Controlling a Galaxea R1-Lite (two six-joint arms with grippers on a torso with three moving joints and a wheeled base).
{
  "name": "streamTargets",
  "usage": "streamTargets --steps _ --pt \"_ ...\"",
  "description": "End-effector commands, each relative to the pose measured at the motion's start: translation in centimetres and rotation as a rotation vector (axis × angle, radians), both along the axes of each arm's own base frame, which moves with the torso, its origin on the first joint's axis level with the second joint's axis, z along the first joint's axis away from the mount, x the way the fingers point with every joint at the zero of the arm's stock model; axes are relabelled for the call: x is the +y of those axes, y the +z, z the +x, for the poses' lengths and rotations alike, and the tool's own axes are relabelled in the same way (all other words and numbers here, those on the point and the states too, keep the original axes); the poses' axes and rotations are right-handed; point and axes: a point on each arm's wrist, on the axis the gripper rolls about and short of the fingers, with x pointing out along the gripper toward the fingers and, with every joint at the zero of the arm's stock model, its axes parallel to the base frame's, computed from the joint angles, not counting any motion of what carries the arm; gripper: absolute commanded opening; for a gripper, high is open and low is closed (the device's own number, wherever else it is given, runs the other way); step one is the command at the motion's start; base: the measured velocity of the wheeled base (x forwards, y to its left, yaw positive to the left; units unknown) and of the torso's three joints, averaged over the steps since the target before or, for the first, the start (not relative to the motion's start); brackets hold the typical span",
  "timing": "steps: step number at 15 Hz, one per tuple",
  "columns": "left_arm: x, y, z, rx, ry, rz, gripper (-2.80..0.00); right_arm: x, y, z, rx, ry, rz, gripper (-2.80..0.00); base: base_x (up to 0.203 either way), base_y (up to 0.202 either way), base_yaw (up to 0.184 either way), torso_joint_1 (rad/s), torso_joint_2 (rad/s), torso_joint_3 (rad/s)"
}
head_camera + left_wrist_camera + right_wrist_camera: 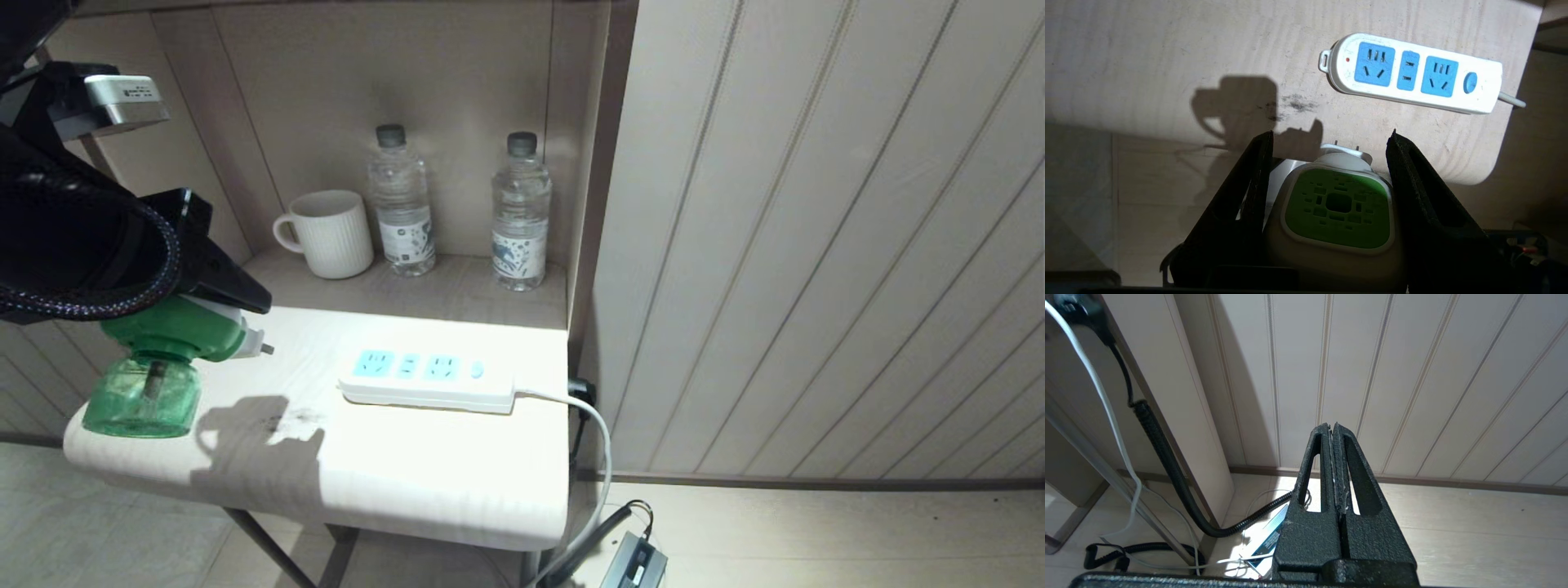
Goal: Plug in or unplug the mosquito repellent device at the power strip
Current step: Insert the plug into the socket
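The mosquito repellent device [147,384], a green bottle under a white-and-green head [1337,208], hangs over the left end of the pale table [424,482]. My left gripper [241,310] [1331,134] is shut on its head, one black finger on each side. The metal prongs [263,349] point toward the power strip [429,380] [1412,73]. The strip lies flat at the table's right, a hand's width from the prongs, with all its blue sockets empty. My right gripper [1332,425] is shut and empty, parked low beside the panelled wall.
A white mug [331,233] and two clear water bottles [402,204] [521,214] stand on the recessed shelf behind the table. The strip's white cord [602,437] drops off the right edge. A grey box with a black cord [637,563] lies on the floor.
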Motion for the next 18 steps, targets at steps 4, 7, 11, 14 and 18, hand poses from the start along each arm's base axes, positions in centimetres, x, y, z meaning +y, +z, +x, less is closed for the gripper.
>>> streamTargets --steps 4,7,11,14,18 --pt "-0.4 -1.1 0.3 0.095 -0.027 -0.021 -2.8 0.0 0.0 0.0 0.0 0.0 0.0 -2.8 0.0 0.0 0.0 0.178 -0.46 -0.278" --pt "-1.4 -2.8 1.7 0.193 -0.055 -0.032 -2.8 0.0 0.0 0.0 0.001 0.0 -0.003 -2.8 0.0 0.0 0.0 0.205 -0.48 -0.275" --pt "-2.1 -3.8 2.9 0.237 -0.05 -0.014 -2.8 0.0 0.0 0.0 0.0 0.0 -0.001 -2.8 0.0 0.0 0.0 0.222 -0.5 -0.286" --pt "-2.4 -4.1 3.3 0.244 -0.037 -0.012 -2.8 0.0 0.0 0.0 0.001 0.0 0.002 -2.8 0.0 0.0 0.0 0.238 -0.52 -0.291" --pt "-2.9 -5.6 3.5 0.287 -0.047 0.013 -2.8 0.0 0.0 0.0 0.001 0.0 0.0 -2.8 0.0 0.0 0.0 0.179 -0.4 -0.214"
